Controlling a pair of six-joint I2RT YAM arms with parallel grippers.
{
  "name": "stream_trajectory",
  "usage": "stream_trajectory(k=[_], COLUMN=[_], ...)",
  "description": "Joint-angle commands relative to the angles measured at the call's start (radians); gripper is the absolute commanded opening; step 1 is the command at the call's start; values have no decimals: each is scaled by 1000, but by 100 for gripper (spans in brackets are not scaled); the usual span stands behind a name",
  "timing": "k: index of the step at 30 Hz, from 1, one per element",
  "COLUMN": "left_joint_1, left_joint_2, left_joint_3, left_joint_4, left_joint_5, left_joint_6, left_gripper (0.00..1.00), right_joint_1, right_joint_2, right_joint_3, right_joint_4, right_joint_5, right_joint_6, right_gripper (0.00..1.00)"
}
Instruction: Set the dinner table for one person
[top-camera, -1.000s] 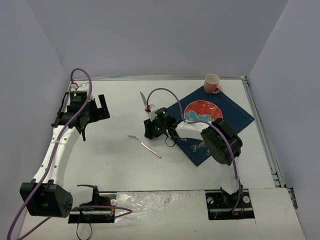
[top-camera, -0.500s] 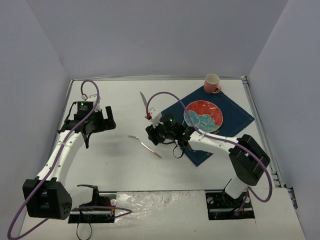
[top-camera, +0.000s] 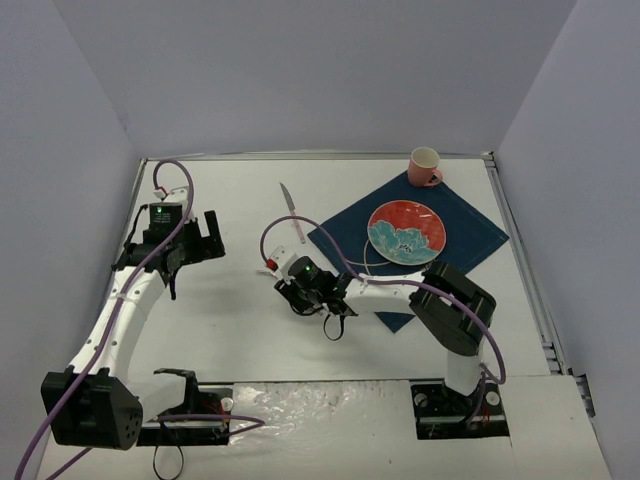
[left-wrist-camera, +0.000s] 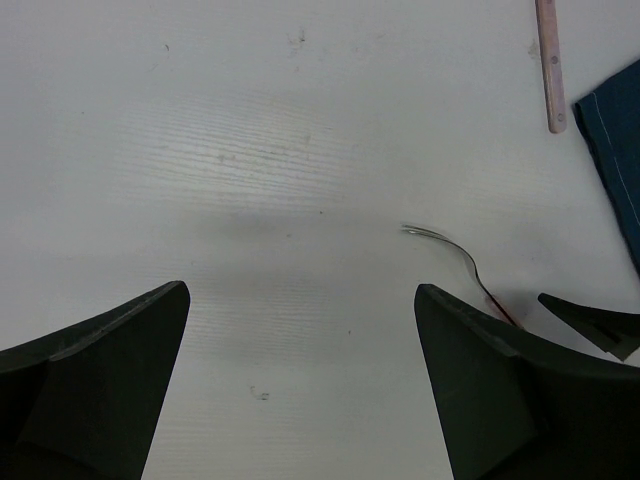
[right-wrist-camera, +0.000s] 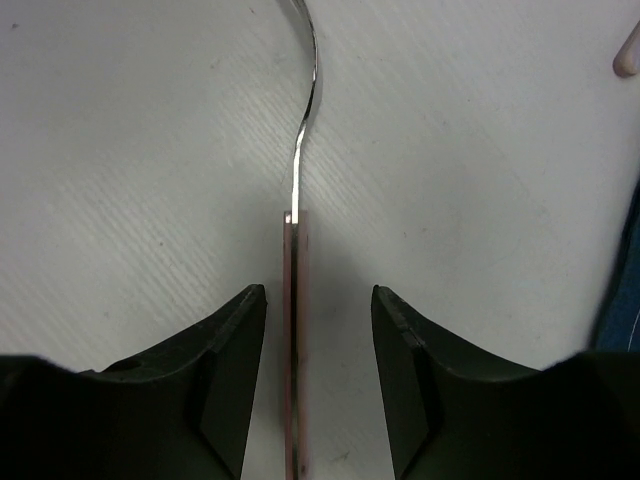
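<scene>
On the white dinner table (top-camera: 240, 340) lies a fork (right-wrist-camera: 294, 300) with a pink handle and a curved metal neck. My right gripper (right-wrist-camera: 318, 292) is down over it and open, its fingers straddling the handle with a gap on the right side. In the top view the right gripper (top-camera: 300, 290) hides the fork. My left gripper (left-wrist-camera: 300, 290) hovers wide open and empty over bare table, with the fork (left-wrist-camera: 450, 250) to its right. In the top view the left gripper (top-camera: 197, 240) sits at the left.
A navy cloth (top-camera: 455, 215) lies at the right and carries a red and teal plate (top-camera: 406, 231). A pink cup (top-camera: 425, 167) stands at the cloth's far corner. A pink-handled knife (top-camera: 292, 212) lies left of the cloth. Walls enclose the table.
My right gripper has moved nearer and slightly left, down over the fork, which it now covers in the top view. The left arm has shifted a little.
</scene>
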Motion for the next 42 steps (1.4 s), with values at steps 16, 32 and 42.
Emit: stream_trajectory(k=[16, 32, 42], left_joint_1=[29, 35, 35], left_joint_2=[-60, -57, -34], left_joint_3=[41, 40, 40], left_joint_4=[19, 16, 31], left_joint_5=[-38, -30, 39], left_joint_6=[5, 7, 14], left_gripper=[93, 93, 93], right_joint_1=[-6, -77, -189], right_joint_2=[268, 181, 232], right_joint_3=[333, 306, 173], right_joint_4=[107, 49, 270], right_joint_5=[0, -330, -763], right_joint_6=[-18, 87, 412], right_gripper=[37, 0, 1])
